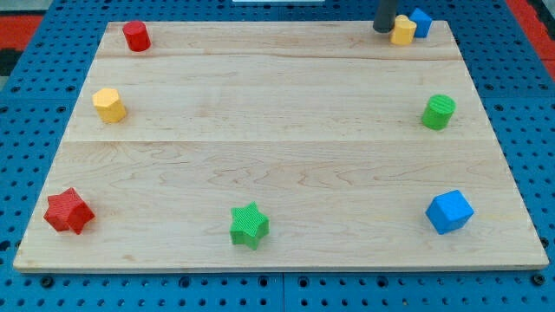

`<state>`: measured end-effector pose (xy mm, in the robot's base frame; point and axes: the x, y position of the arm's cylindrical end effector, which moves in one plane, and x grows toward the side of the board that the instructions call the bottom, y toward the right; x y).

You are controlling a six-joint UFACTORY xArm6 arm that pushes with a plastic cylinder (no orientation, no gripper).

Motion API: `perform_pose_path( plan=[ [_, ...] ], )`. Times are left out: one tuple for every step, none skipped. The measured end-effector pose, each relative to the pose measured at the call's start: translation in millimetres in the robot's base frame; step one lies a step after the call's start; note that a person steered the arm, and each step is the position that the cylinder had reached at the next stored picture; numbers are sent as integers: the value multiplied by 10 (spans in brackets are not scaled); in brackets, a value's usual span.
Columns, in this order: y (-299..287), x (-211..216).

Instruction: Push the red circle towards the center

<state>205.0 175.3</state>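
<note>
The red circle (136, 36), a short red cylinder, stands at the board's top left corner. The dark rod comes down at the view's top right, and my tip (383, 30) rests on the board just left of a yellow block (403, 30), touching or nearly touching it. A small blue block (421, 22) sits right behind the yellow one. My tip is far to the right of the red circle, almost the whole board width away.
On the wooden board (277, 156): a yellow hexagon (109, 105) at left, a red star (68, 211) at bottom left, a green star (250, 224) at bottom centre, a blue cube (449, 211) at bottom right, a green cylinder (439, 112) at right.
</note>
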Motion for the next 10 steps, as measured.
perform_pose_path(
  plan=[
    [-166,1],
    [-673,88],
    [-1055,340],
    [-1122,695],
    [-1177,718],
    [-1615,706],
    [-2110,471],
    [-2495,-35],
    [-2777,-135],
    [-3017,-134]
  ],
)
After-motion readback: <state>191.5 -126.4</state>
